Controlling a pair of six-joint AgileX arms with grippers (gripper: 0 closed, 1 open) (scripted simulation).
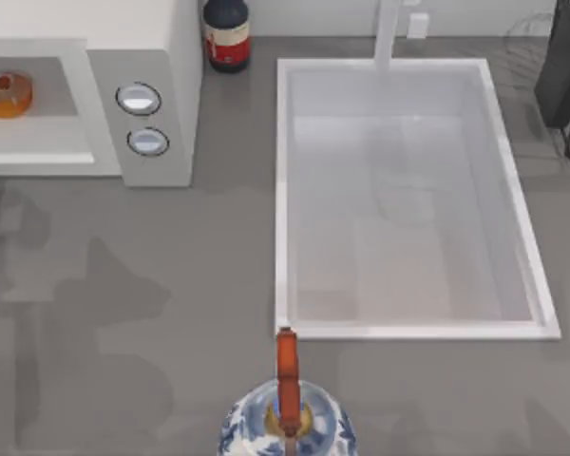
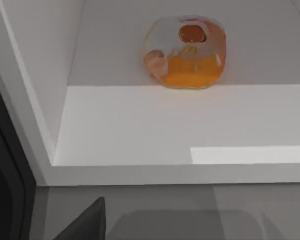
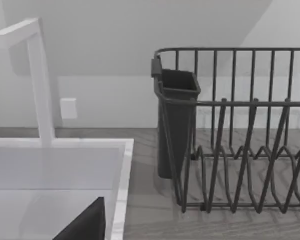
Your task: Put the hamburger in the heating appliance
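The state of either gripper's fingers could not be told, a dark finger tip alone being seen in the left wrist view, low before the heating appliance. The hamburger was found inside the appliance's cavity, resting on its floor towards the back. Right of the appliance a dark bottle and the white sink were placed, with a blue-and-white kettle in front of the sink and a dish rack beyond it.

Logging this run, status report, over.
Hamburger sits inside the microwave cavity. No hand on it. Nothing in the way; kettle stands at the table's near edge.
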